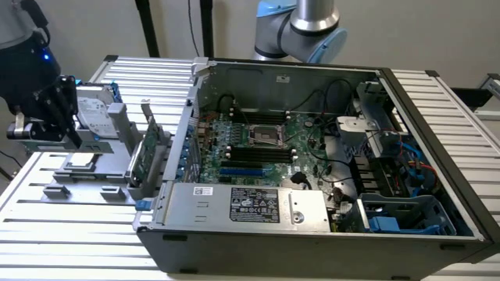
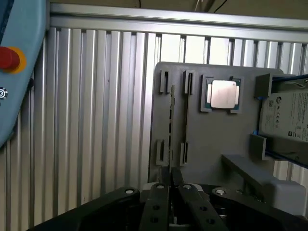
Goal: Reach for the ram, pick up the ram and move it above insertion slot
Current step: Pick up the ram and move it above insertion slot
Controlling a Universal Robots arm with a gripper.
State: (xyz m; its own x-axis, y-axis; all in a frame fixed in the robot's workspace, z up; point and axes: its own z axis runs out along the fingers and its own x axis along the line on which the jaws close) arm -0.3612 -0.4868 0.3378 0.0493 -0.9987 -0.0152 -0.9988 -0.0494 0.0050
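On the ribbed table [image 2: 96, 120], the ram [image 2: 172, 120] stands on edge in a slot of the grey holder [image 2: 211, 144]. Its long axis runs straight ahead from the tool [image 2: 171, 180], which hovers by its near end. Whether the tool is apart or together cannot be told.

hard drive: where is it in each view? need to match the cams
Exterior view: the hard drive stands on edge at the exterior view's left, outside the open computer case.
Wrist view: the hard drive sits at the grey holder's edge, beside the processor chip.
Shared landmark: the grey holder carrying it.
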